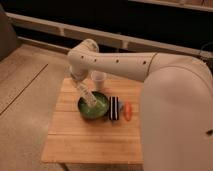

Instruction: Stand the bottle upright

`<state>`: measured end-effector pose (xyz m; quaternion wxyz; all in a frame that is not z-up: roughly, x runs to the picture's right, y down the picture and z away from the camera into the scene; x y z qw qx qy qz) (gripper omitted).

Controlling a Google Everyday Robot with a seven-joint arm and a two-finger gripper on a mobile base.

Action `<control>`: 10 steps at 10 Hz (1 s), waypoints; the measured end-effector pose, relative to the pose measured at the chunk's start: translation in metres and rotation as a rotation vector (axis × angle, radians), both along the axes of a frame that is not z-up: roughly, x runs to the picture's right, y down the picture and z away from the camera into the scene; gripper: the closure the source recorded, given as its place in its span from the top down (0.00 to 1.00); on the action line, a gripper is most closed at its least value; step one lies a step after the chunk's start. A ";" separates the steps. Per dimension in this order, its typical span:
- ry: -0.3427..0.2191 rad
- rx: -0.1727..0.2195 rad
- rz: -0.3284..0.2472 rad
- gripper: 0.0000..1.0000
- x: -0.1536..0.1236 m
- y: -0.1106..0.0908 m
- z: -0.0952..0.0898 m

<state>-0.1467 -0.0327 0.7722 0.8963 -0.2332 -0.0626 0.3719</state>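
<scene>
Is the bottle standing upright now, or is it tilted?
Tilted. The bottle leans, top toward the arm, lower end over the green bowl. The shut gripper holds its upper end.

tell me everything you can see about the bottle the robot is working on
The bottle is small, oblong, pale cream-white with a light label, plastic by its look. It tilts steeply, top toward the upper left, lower end over the green bowl; whether it touches the bowl is unclear. The hand at the arm's end is shut on its upper part. The white cup stands just behind it.
</scene>
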 end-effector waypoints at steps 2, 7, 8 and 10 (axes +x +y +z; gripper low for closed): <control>-0.026 0.022 0.044 0.14 0.006 -0.002 0.003; -0.255 0.130 0.099 0.14 -0.017 -0.002 0.013; -0.301 0.135 0.114 0.14 -0.020 0.005 0.016; -0.333 0.133 0.127 0.14 -0.014 0.016 0.020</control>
